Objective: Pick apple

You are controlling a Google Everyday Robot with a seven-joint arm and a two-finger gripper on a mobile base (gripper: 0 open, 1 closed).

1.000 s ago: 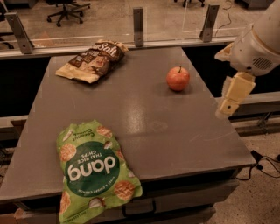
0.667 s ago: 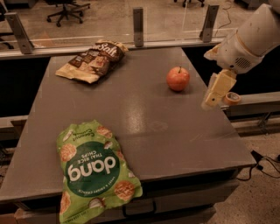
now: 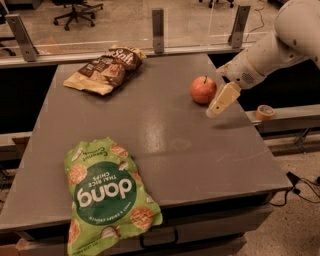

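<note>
green bag [image 3: 107, 197], brown bag [image 3: 106, 67], tape roll [image 3: 264, 111]

The grey table [image 3: 165, 150] fills the middle of a dim, warm-lit room. Along the table's far edge runs a glass screen [image 3: 200, 25] held by metal posts [image 3: 158, 30]. Beyond it lies a pale floor [image 3: 125, 20] with an office chair [image 3: 75, 10] (only its wheeled base shows). Right of the table, a ledge [image 3: 292, 117] carries a roll of tape [image 3: 264, 111], and dark cables [image 3: 300, 185] trail below. The pincer [image 3: 217, 104] hangs over the table's right side.
</note>
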